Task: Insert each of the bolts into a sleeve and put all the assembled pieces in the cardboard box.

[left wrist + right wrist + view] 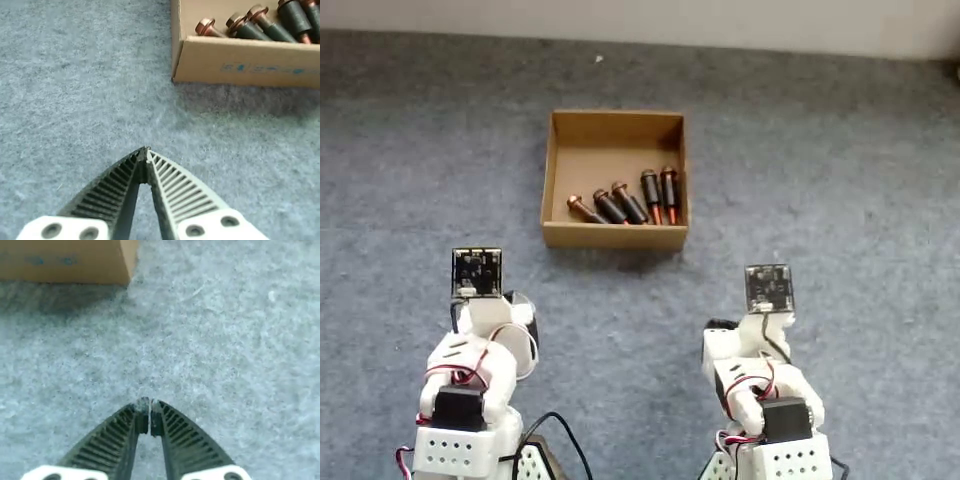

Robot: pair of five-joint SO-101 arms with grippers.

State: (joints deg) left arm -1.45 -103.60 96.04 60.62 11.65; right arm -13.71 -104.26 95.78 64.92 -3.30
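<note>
A cardboard box (560, 175) sits on the grey carpet at mid-table. Inside it, along the near wall, lie several copper bolts in black sleeves (625, 203). The left wrist view has the box corner (240, 60) and the sleeved bolts (260, 25) ahead of my left gripper (146, 152), which is shut and holds nothing. My right gripper (146, 404) is shut over bare carpet, with a box corner (75, 262) farther ahead. In the high view both arms sit drawn back near the front edge, the left arm (475, 370) and the right arm (760, 380).
Grey carpet (840, 180) covers the whole table around the box. A pale strip of wall or floor (720, 20) runs along the far edge.
</note>
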